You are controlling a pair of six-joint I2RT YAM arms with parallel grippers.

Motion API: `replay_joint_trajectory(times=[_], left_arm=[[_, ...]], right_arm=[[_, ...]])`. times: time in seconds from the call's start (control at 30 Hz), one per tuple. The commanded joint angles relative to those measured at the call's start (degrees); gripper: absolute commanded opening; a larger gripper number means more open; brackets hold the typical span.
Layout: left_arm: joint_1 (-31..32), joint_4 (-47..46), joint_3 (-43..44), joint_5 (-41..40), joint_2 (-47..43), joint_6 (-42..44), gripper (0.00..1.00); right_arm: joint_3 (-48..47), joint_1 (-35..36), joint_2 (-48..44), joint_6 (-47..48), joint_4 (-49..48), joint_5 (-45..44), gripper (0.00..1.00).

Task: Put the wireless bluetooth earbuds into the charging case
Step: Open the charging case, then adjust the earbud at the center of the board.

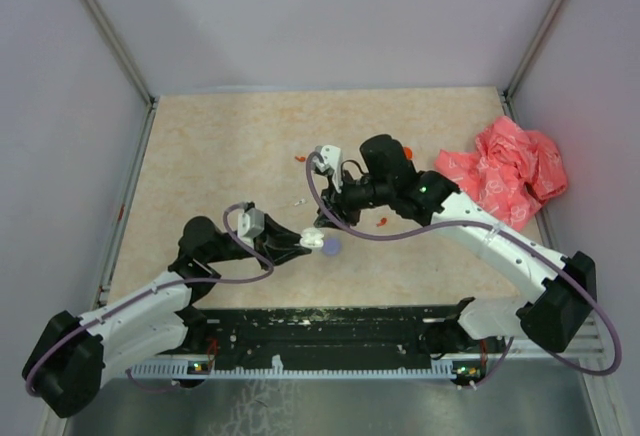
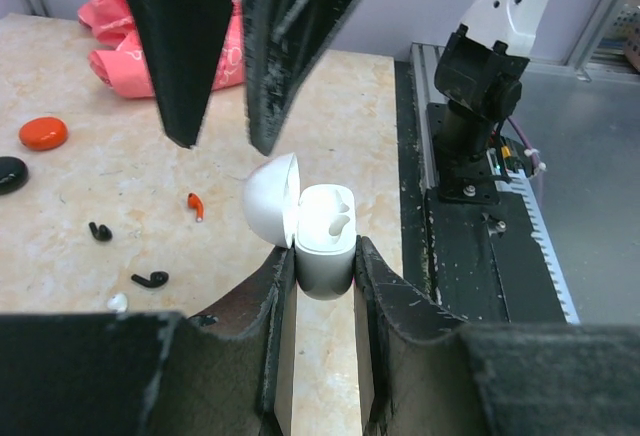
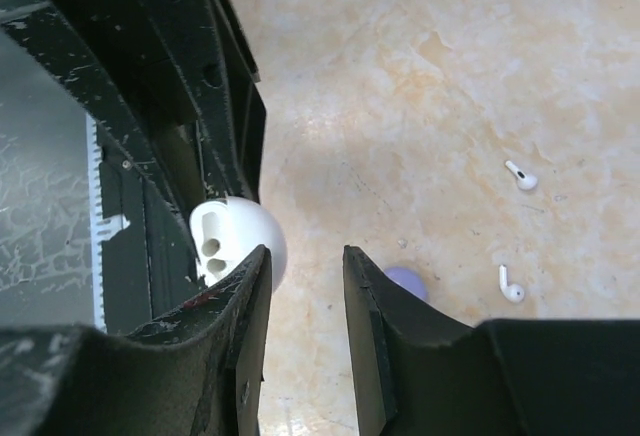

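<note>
Overhead view: the left hand (image 1: 303, 243) is clenched on a white rounded plastic charging case (image 1: 313, 241) over the beige marbled table (image 1: 220, 146), near the front rail. The right hand (image 1: 326, 220) hangs just behind it. A small lilac rounded piece (image 1: 332, 247) lies beside the case, and a crumpled pink-red plastic bag (image 1: 510, 171) lies at the far right. Left wrist view: the case (image 2: 325, 246) stands upright between the left hand's fingers (image 2: 275, 296), its lid (image 2: 272, 199) swung open. The right hand (image 2: 225, 141) sits above it, jaws slightly parted and empty. Loose on the table lie a red stemmed earbud (image 2: 195, 204), two black earbuds (image 2: 99, 231), a white earbud (image 2: 117, 302) and an orange-red disc (image 2: 43, 133). Right wrist view: the right hand (image 3: 305, 261) grasps nothing, with the case (image 3: 235, 241) just beyond one finger. Two white earbuds (image 3: 521, 175) lie apart on the table.
</note>
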State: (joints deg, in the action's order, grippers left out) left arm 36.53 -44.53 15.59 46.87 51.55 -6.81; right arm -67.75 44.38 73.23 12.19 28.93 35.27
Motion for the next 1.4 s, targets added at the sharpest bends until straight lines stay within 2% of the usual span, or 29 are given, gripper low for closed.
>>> replay_joint_trajectory(times=[0.0,0.9,1.37], left_arm=[[0.20,0.27,-0.90,2.09,-0.95,1.86,0.00],[0.20,1.82,-2.50,-0.08,-2.76,4.01,0.00],[0.16,3.65,-2.88,-5.79,-2.65,4.10,0.00]], right_arm=[[0.59,-1.43,-2.13,-3.11,-5.11,-1.49,0.35],[1.62,-5.22,-0.48,-12.38,-9.12,-9.20,0.43],[3.45,-6.28,-0.46,-16.49,-12.25,-17.97,0.53]])
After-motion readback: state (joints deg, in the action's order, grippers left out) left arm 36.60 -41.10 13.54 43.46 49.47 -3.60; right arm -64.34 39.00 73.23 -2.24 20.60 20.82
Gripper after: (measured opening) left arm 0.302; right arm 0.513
